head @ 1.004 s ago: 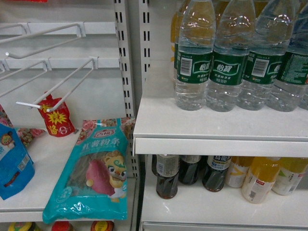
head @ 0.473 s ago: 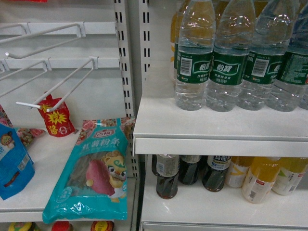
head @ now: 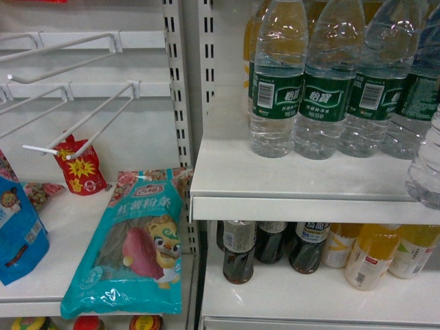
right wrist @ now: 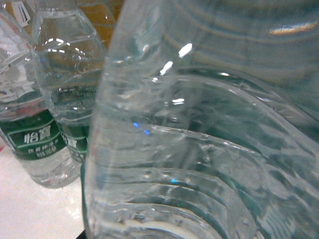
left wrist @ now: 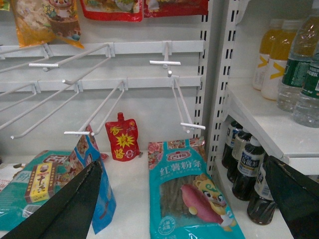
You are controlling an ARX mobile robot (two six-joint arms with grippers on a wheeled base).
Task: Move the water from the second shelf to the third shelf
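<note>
Clear ribbed plastic is what matters most here: in the head view a row of water bottles (head: pixel 278 75) stands on the white upper shelf (head: pixel 289 179) at about one o'clock, and one more bottle (head: pixel 427 161) pokes in at three o'clock, its base out past the shelf's front lip, so it looks lifted off the row. Below, at five o'clock, dark drink bottles (head: pixel 237 251) and yellow juice bottles (head: pixel 371 256) stand on the lower shelf (head: pixel 302 295). In the left wrist view the left gripper (left wrist: pixel 184 199) hangs idle before a teal snack bag (left wrist: pixel 192 191), its dark fingers (left wrist: pixel 65 206) spread wide apart at seven and four o'clock. In the right wrist view the carried bottle fills nearly everything from twelve to six o'clock, with green-labelled neighbours at nine o'clock; the right gripper's own jaws are out of sight, so whether they clamp the bottle cannot be told. To do this step well, I would keep the bottle upright, draw it clear of the shelf lip before lowering, and aim for a bare patch of the lower shelf.
</note>
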